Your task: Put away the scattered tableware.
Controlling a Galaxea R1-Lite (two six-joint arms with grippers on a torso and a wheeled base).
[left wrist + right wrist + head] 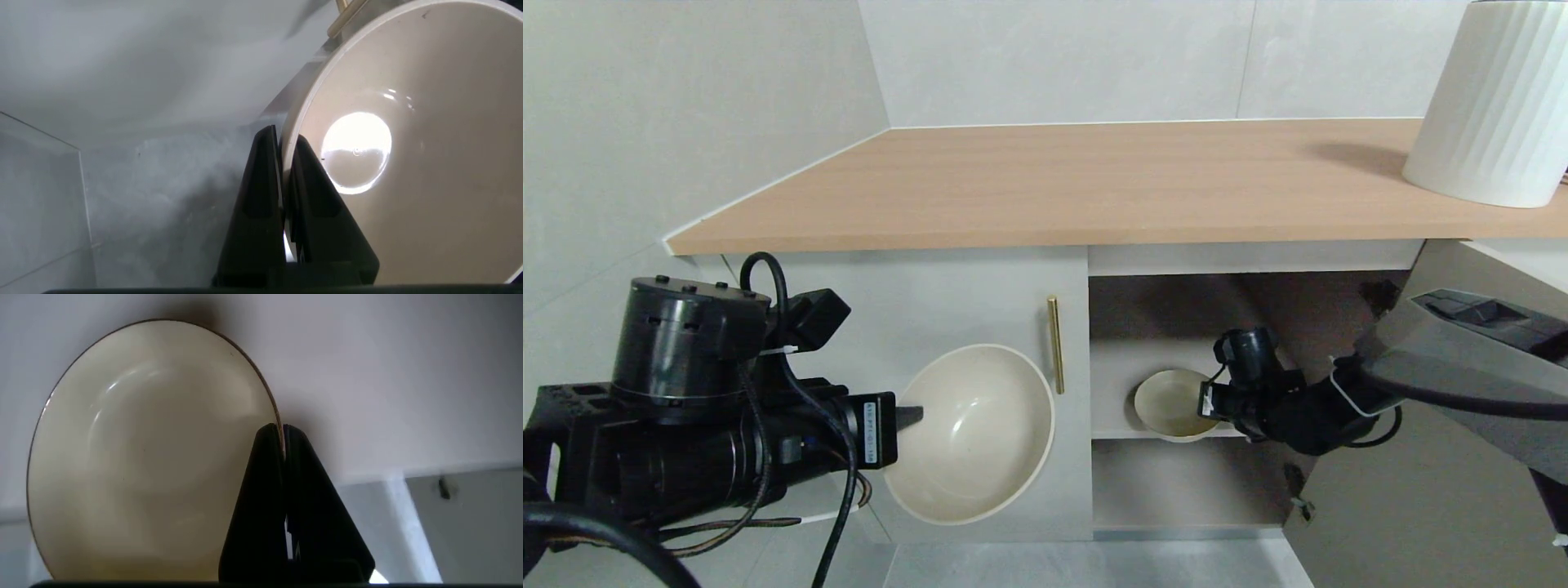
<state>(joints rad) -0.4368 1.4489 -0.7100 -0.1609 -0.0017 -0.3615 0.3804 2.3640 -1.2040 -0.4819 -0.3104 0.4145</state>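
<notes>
A large cream bowl hangs in front of the shut cabinet door, tipped on its side, with my left gripper shut on its rim. The left wrist view shows the black fingers pinching the rim of that large cream bowl. A smaller cream dish sits at the shelf inside the open cabinet, and my right gripper is shut on its rim. In the right wrist view the fingers clamp the edge of the smaller cream dish.
A wooden countertop runs above the cabinet, with a white ribbed container at its right end. The shut door carries a gold handle. The open cabinet door stands at the right. A lower compartment lies under the shelf.
</notes>
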